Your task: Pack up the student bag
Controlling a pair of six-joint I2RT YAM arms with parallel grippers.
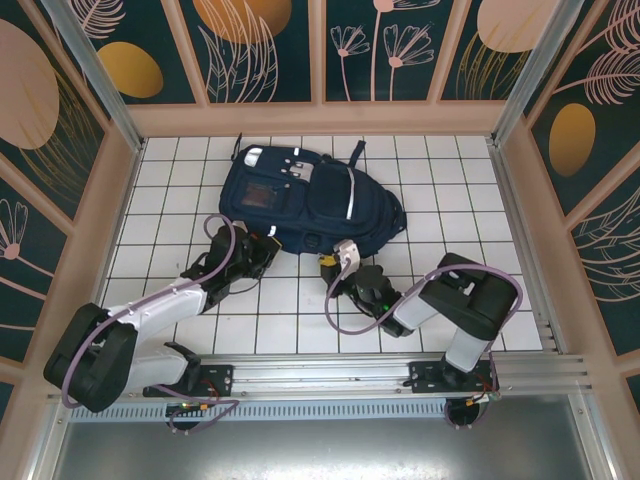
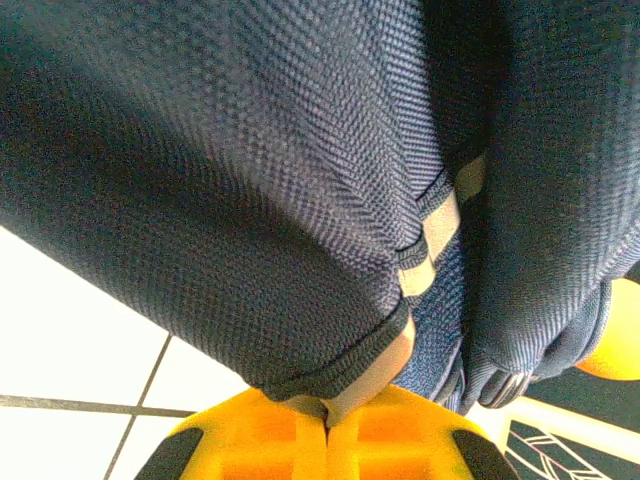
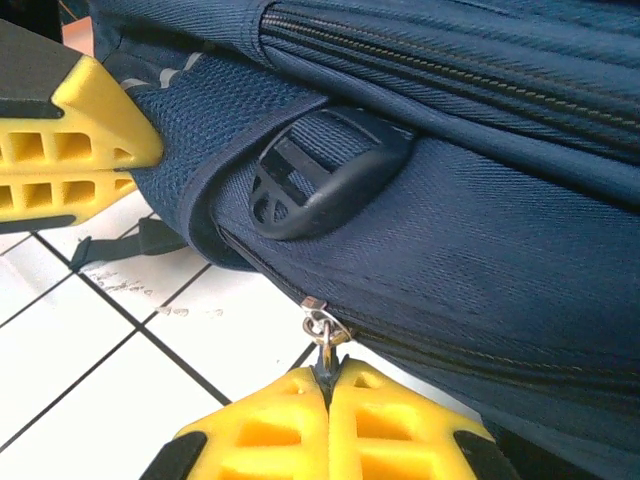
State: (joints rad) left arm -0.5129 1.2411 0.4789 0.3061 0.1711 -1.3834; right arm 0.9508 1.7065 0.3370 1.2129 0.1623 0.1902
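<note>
The student bag [image 1: 300, 195] lies flat on the white-tiled desk [image 1: 450, 200], just beyond both hands, with its near edge reaching to their fingertips. The two arms rise from the near edge of the desk and stretch forward to that edge.

The left hand [image 1: 262, 248] meets the bag's near-left corner. In the left wrist view this hand [image 2: 327, 412] has its yellow fingers [image 2: 400, 435] pressed together, and a pale strip of the bag's bound hem [image 2: 375, 370] is caught between the tips. The navy fabric hangs directly above and in front of them.

The right hand [image 1: 337, 262] sits at the middle of the bag's near edge, to the right of the left hand. Seen from the right wrist, this hand [image 3: 326, 378] is also pressed together, pinching the small metal zipper pull [image 3: 322, 332] that hangs from the zip along the bag's underside. Just above the pull, a black plastic buckle [image 3: 320, 180] lies tucked under a fold of fabric.

Farther on, the body of the bag spreads across the middle of the desk towards the far edge. It lies slightly skewed, with a white reflective stripe [image 1: 350, 195] across its top. A grey-white patch [image 1: 253, 155] sits at the corner nearest the desk's far-left corner.
</note>
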